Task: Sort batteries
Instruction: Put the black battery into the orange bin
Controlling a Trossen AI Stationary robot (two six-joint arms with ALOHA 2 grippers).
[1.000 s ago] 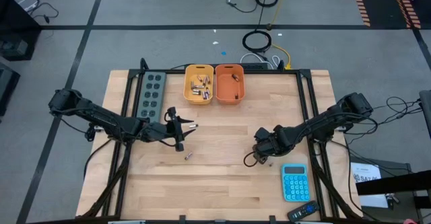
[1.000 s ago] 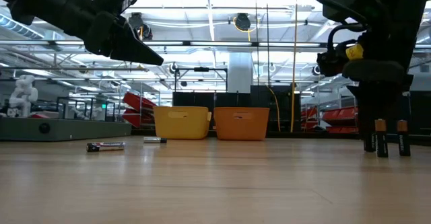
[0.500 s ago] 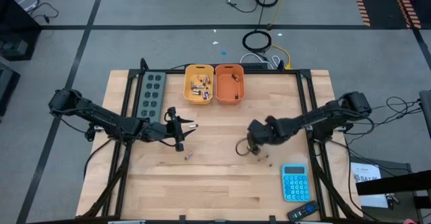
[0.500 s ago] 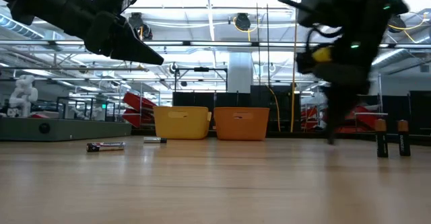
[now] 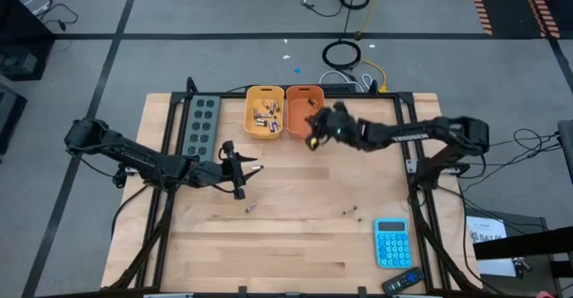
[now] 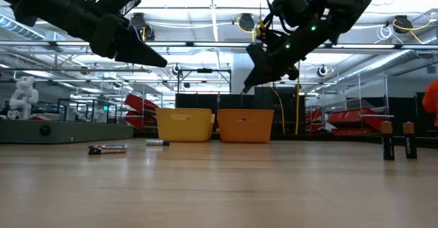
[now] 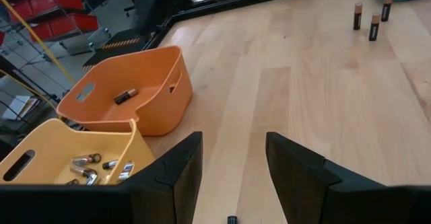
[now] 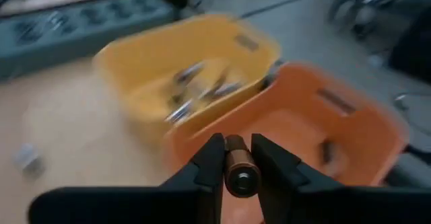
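The right gripper (image 5: 312, 140) hangs above the wooden worktop (image 5: 295, 244) at the near rim of the orange bin (image 5: 304, 110), its fingers (image 8: 210, 160) pinching a copper-topped battery (image 8: 239, 170) end-on between them. In the right wrist view the held battery points toward the orange bin, where one dark battery (image 8: 327, 151) lies, with the yellow bin (image 5: 264, 112) just beside it holding a heap of silvery batteries (image 5: 265, 114). The left gripper (image 5: 240, 180) hovers over the worktop's left half, near the grey tray (image 5: 201, 125), its fingers (image 7: 178, 173) spread with nothing between them. Three batteries (image 6: 397, 140) stand upright together on the worktop's right side, not far from the blue calculator (image 5: 391, 242). Loose batteries lie flat near the left gripper: one (image 5: 251, 208) just in front of it and another (image 6: 157, 142) closer to the yellow bin.
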